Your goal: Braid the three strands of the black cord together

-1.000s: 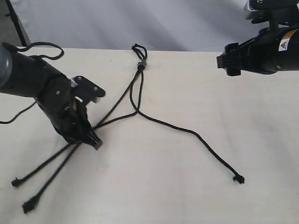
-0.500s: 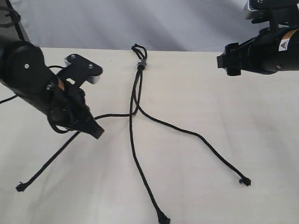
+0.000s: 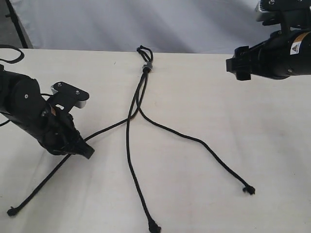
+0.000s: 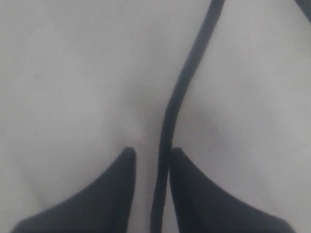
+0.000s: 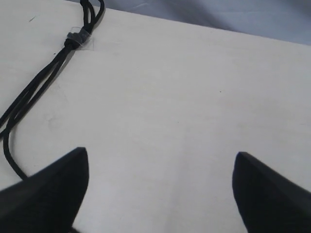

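Observation:
The black cord lies on the pale table, bound at the far end by a small grey band (image 3: 147,66) (image 5: 75,39). Its three strands fan out toward me. The left strand (image 3: 104,130) ends at a knotted tip (image 3: 10,211). The middle strand (image 3: 130,160) and the right strand (image 3: 204,143) lie loose. My left gripper (image 3: 86,151) (image 4: 151,153) sits low over the left strand (image 4: 180,92). Its jaws are slightly parted; the strand runs between them, with a gap on one side. My right gripper (image 3: 238,65) (image 5: 160,158) hovers wide open and empty at the far right.
A grey-white backdrop (image 3: 146,24) hangs behind the table's far edge. A glossy arm cable (image 3: 12,53) loops at the far left. The right arm's body (image 3: 282,53) hangs over the table's far right corner.
One strand has swung from the left side to the middle and lies free. My left gripper moved slightly left along the left strand, and its jaws have parted.

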You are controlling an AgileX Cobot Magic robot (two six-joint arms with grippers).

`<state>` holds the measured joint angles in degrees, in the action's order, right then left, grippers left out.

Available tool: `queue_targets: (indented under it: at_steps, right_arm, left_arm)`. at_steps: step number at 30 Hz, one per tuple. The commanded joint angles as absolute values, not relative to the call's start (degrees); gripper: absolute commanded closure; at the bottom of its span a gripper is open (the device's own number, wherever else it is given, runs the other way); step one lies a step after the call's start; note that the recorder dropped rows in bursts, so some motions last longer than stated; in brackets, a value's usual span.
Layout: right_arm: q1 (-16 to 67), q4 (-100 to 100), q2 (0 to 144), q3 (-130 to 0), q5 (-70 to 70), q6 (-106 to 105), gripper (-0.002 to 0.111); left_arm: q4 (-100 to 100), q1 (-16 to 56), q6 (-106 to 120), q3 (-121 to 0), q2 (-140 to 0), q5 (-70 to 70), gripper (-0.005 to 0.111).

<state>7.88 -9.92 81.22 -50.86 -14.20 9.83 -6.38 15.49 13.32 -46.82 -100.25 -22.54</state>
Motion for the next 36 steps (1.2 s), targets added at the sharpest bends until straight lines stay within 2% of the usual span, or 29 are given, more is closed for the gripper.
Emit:
queue_targets:
  at_steps: [1, 5, 9, 11, 14, 19, 21, 22, 27, 32, 36]
  right_arm:
    - [11.6, -8.78, 80.88, -51.14, -19.34, 9.65, 0.032]
    - [20.45, -2.21, 82.28, -54.74, -30.32, 3.44, 0.032]
    - [36.27, 2.76, 90.28, -57.82, -32.88, -2.73, 0.032]
    - [41.26, 2.76, 95.33, -59.26, -33.77, -2.84, 0.032]
    - [44.89, 2.76, 103.26, -60.64, -33.54, -2.16, 0.032]
    - [45.44, 2.76, 109.13, -60.64, -33.39, -1.75, 0.032]
    - [45.44, 2.76, 110.3, -60.64, -33.39, -1.75, 0.045]
    - [45.44, 2.76, 110.86, -60.64, -33.39, -1.75, 0.06]
    - [45.44, 0.36, 110.16, -60.64, -33.39, -1.75, 0.106]
    - [43.16, -8.04, 105.17, -64.12, -38.07, -0.71, 0.109]
    - [37.35, -22.29, 102.3, -65.84, -38.18, -2.39, 0.109]
  left_arm:
    - [-7.09, 15.38, 12.53, -46.45, -100.29, -21.58, 0.061]
    - [-7.79, 15.38, 12.53, -46.45, -100.29, -21.36, 0.058]
    - [-7.79, 15.38, 12.53, -46.45, -100.29, -20.88, 0.058]
    - [-7.79, 15.24, 12.53, -46.45, -100.29, -20.9, 0.058]
    - [-7.79, 15.24, 12.53, -46.45, -100.29, -20.9, 0.058]
    - [-7.79, 15.24, 12.53, -46.45, -100.29, -20.9, 0.058]
    - [-7.79, 15.24, 12.53, -46.45, -100.29, -20.9, 0.058]
    - [-7.79, 15.24, 12.53, -46.45, -100.29, -20.9, 0.058]
    - [-7.79, 15.24, 12.53, -46.45, -100.29, -20.9, 0.058]
    - [-7.79, 15.24, 12.53, -46.45, -100.29, -21.17, 0.058]
    - [-7.79, 15.24, 12.53, -46.45, -100.29, -21.29, 0.058]
